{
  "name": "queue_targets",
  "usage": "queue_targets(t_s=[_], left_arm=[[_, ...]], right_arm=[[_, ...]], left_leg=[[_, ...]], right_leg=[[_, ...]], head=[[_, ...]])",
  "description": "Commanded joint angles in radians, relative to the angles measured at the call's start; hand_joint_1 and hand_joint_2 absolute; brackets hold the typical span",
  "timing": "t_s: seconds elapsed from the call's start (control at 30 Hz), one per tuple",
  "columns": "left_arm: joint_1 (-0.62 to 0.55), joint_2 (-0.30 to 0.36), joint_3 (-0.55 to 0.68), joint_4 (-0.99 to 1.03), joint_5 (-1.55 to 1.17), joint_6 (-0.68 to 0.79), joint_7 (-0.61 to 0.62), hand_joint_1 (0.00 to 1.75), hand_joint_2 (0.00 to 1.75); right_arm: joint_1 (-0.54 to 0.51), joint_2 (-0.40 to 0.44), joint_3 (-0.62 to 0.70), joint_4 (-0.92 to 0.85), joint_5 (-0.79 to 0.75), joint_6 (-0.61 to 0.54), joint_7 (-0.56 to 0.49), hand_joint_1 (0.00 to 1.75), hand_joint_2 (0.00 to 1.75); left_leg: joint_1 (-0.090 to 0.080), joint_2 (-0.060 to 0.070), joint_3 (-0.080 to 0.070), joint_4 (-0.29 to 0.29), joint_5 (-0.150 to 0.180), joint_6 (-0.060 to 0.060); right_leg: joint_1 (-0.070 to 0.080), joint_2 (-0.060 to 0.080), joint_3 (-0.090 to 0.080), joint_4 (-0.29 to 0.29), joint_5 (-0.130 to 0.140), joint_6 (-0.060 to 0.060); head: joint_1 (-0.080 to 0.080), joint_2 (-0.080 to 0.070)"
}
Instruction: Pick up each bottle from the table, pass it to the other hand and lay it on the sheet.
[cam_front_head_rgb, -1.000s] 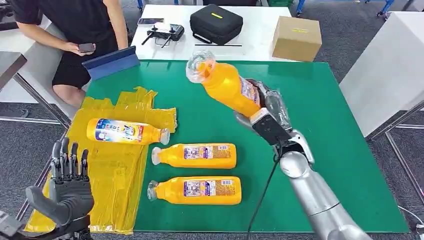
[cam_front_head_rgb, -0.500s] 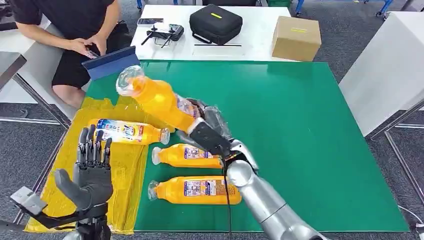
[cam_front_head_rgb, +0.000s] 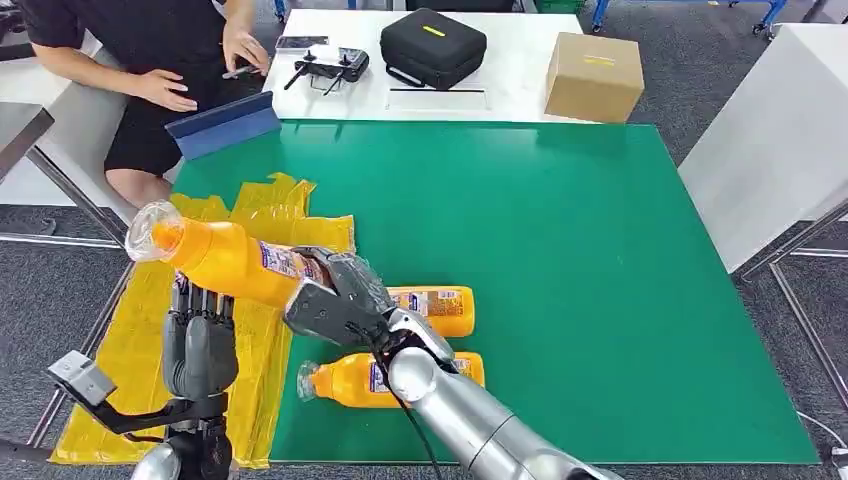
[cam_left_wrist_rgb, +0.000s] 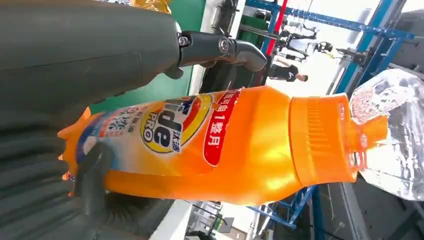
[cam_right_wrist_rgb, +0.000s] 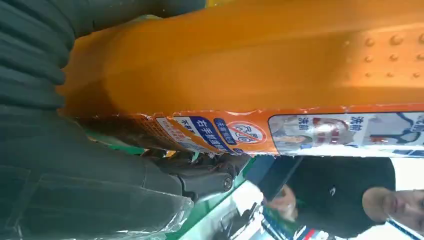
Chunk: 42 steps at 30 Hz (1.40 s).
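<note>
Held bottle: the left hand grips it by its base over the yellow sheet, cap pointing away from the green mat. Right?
Not quite. The right hand grips the held bottle by its base, as the head view shows; the left hand is under it. The rest stands: over the yellow sheet, cap away from the mat.

Colours here are loud: the held bottle (cam_front_head_rgb: 225, 262) is bright orange with a clear cap and a blue, white, red and yellow label. Both bottles lying on the table (cam_front_head_rgb: 435, 308) (cam_front_head_rgb: 385, 380) are the same orange with printed labels. Sheet (cam_front_head_rgb: 130, 350) is crinkly yellow, table mat (cam_front_head_rgb: 600, 250) solid green. Both hands, right (cam_front_head_rgb: 335, 300) and left (cam_front_head_rgb: 198, 345), are dark grey; the right arm is silver. Farther back sit a black case (cam_front_head_rgb: 432, 45) and a tan cardboard box (cam_front_head_rgb: 594, 75).
</note>
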Motion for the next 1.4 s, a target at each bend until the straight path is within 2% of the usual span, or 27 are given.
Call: queue_targets(t_s=[0.03, 0.23, 0.33, 0.4, 0.5, 0.67, 0.73, 1.1, 1.33, 1.4], left_arm=[[0.039, 0.040, 0.024, -0.021, 0.004, 0.025, -0.012, 0.00, 1.75], [0.053, 0.043, 0.034, -0.030, 0.008, 0.043, -0.022, 0.00, 1.75], [0.104, 0.058, 0.034, -0.060, 0.020, 0.068, -0.064, 0.00, 1.75], [0.118, 0.062, 0.033, -0.064, 0.023, 0.069, -0.073, 0.00, 1.75], [0.123, 0.064, 0.034, -0.055, 0.041, 0.073, -0.103, 0.00, 1.75], [0.128, 0.054, 0.062, -0.064, 0.047, 0.070, -0.129, 0.00, 1.75], [0.138, 0.055, 0.083, -0.070, 0.058, 0.071, -0.139, 0.00, 1.75], [0.112, 0.077, 0.213, -0.015, 0.196, -0.003, -0.131, 0.00, 1.75], [0.125, 0.068, 0.234, -0.012, 0.208, -0.018, -0.131, 0.00, 1.75], [0.125, 0.068, 0.234, -0.012, 0.208, -0.018, -0.131, 0.00, 1.75]], right_arm=[[-0.179, 0.000, 0.177, 0.203, -0.136, -0.006, -0.019, 1.73, 1.75], [-0.240, 0.000, 0.285, 0.240, -0.241, -0.023, -0.010, 1.75, 1.75], [-0.331, 0.000, 0.437, 0.305, -0.381, -0.036, -0.012, 1.73, 1.75], [-0.346, 0.000, 0.452, 0.311, -0.405, -0.038, -0.011, 1.75, 1.75], [-0.408, 0.000, 0.578, 0.337, -0.459, -0.025, 0.018, 1.75, 1.75], [-0.380, 0.000, 0.802, 0.284, -0.484, -0.075, 0.046, 1.75, 1.75], [-0.362, 0.000, 0.844, 0.283, -0.496, -0.082, 0.038, 1.73, 1.75], [-0.398, 0.000, 0.862, 0.299, -0.560, -0.084, 0.019, 1.75, 1.75], [-0.403, 0.000, 0.910, 0.257, -0.558, -0.098, 0.026, 1.75, 1.75], [-0.403, 0.000, 0.910, 0.257, -0.558, -0.098, 0.026, 1.75, 1.75]], left_leg=[[0.000, 0.003, 0.002, 0.000, -0.001, -0.003], [0.001, 0.002, 0.002, 0.000, -0.001, -0.003], [0.001, 0.005, 0.002, 0.000, -0.001, -0.003], [0.001, 0.008, 0.005, 0.001, -0.004, -0.006], [0.001, 0.004, 0.002, 0.000, -0.001, -0.003], [0.001, 0.004, 0.004, 0.000, -0.002, -0.005], [0.001, 0.003, 0.003, -0.001, -0.001, -0.003], [0.001, 0.002, 0.002, 0.000, -0.001, -0.004], [0.002, 0.003, 0.005, 0.000, -0.001, -0.006], [0.001, 0.001, 0.002, 0.000, 0.000, -0.004]], right_leg=[[0.000, 0.003, 0.001, 0.000, 0.000, -0.002], [0.001, 0.002, 0.002, 0.000, 0.000, -0.002], [0.001, 0.004, 0.001, 0.000, 0.000, -0.002], [0.001, 0.008, 0.003, 0.002, -0.001, -0.004], [0.000, 0.002, 0.001, 0.001, -0.001, -0.002], [0.001, 0.003, 0.003, 0.000, -0.001, -0.003], [0.001, 0.002, 0.003, -0.001, 0.000, -0.002], [0.001, 0.001, 0.001, 0.001, 0.000, -0.003], [0.001, 0.002, 0.004, 0.000, -0.001, -0.003], [0.000, 0.000, 0.001, 0.000, 0.000, -0.002]], head=[[0.000, 0.000], [0.000, 0.000], [0.000, 0.000], [0.000, 0.000], [0.000, 0.000], [0.000, 0.000], [0.000, 0.000], [0.000, 0.000], [0.000, 0.000], [0.000, 0.000]])
